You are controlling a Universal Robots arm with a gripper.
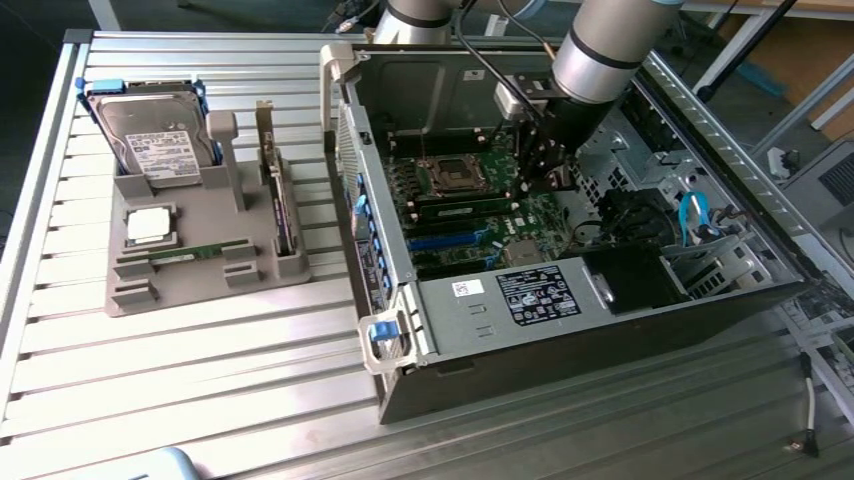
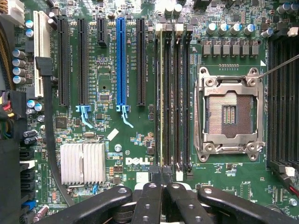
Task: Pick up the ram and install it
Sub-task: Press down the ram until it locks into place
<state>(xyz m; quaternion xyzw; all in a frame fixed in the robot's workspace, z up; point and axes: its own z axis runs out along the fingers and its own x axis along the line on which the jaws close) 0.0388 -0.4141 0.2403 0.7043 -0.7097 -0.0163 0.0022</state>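
Note:
A thin green ram stick (image 2: 161,93) stands edge-on in one of the black memory slots beside the empty processor socket (image 2: 229,114) on the motherboard. My gripper (image 2: 162,184) hovers over one end of that slot, its black fingers (image 2: 147,200) shut together with nothing visible between them. In the exterior view the gripper (image 1: 550,180) reaches down into the open computer case (image 1: 561,300), above the board. A second ram stick (image 1: 187,252) lies in the grey holder (image 1: 200,270) on the exterior view's left.
The grey holder also carries a hard drive (image 1: 154,145), a square silver processor (image 1: 150,225) and a dark expansion card (image 1: 278,200). Case walls surround the board. A silver heatsink (image 2: 83,163), expansion slots (image 2: 121,60) and cables (image 1: 694,215) sit near the arm.

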